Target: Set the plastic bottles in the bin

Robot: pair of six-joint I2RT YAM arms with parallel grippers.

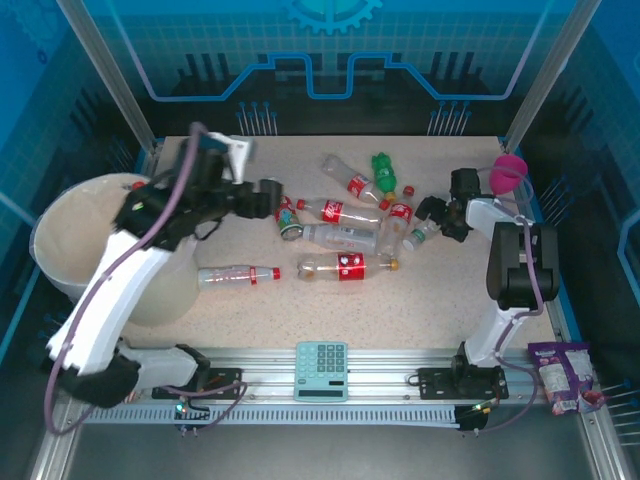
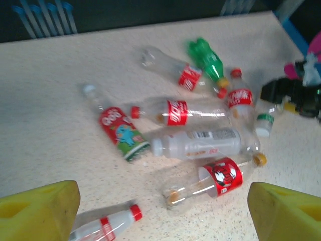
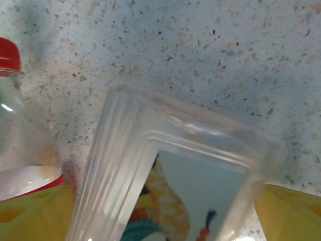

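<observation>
Left wrist: left fingers (image 2: 40, 211) wide apart, empty, over bottles (image 2: 198, 143). Right fingers (image 3: 291, 211) straddle 1 clear bottle (image 3: 165, 150); grip unclear.

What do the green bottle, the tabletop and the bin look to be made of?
Green bottle: thin translucent green plastic with a glossy finish; light passes through its body.
Tabletop: hard, matte beige surface with fine dark speckles, probably laminate or a stone-look composite.
Bin: smooth cream-white wall with a dull finish, probably moulded plastic.
</observation>
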